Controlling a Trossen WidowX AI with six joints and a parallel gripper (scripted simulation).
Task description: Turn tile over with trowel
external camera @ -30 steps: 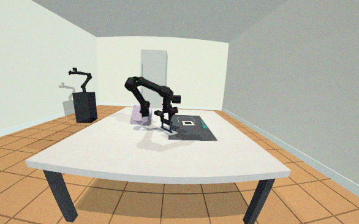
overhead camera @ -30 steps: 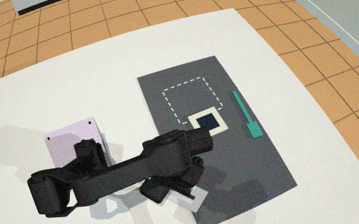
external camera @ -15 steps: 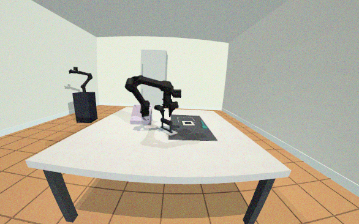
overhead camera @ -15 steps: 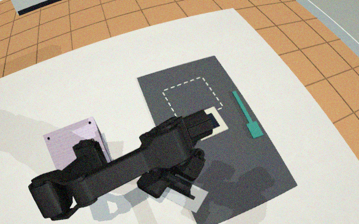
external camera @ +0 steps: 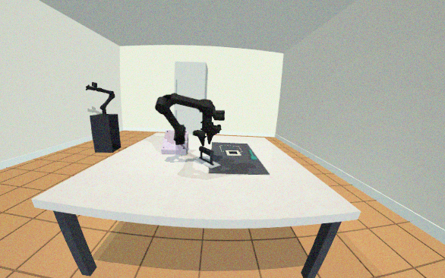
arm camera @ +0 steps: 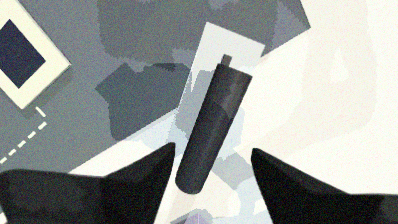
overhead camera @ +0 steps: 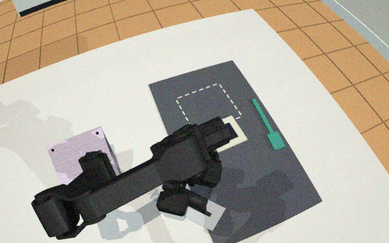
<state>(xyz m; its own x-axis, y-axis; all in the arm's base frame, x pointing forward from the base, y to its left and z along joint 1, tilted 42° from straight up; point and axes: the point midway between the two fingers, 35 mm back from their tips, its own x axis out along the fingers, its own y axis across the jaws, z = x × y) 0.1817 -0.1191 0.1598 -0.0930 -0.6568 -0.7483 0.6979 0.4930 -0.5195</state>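
The small trowel (overhead camera: pixel 217 216) (external camera: pixel 206 150) (arm camera: pixel 212 125) has a thick black handle raised over a pale flat blade. Its blade rests across the left edge of the dark mat (overhead camera: pixel 162 96) (external camera: pixel 241 169) (arm camera: pixel 75 127), partly on the table. My gripper (external camera: pixel 206 143) (arm camera: pixel 213 151) is open and empty above the handle's rear end, with a finger on either side in the wrist view. The tile (overhead camera: pixel 241 137) (external camera: pixel 233 153) (arm camera: pixel 19 55) is cream with a dark blue square facing up. It lies flat on the mat beside the near side of the dashed outline (overhead camera: pixel 218 84) (arm camera: pixel 41 111). My arm partly covers it in the top view.
A green flat-bladed tool (overhead camera: pixel 275 141) (external camera: pixel 253 155) lies along the mat's right side, beyond the tile. The lilac base plate (overhead camera: pixel 75 146) (external camera: pixel 168 146) under my arm is left of the mat. A second arm (external camera: pixel 108 100) stands on a dark pedestal far off.
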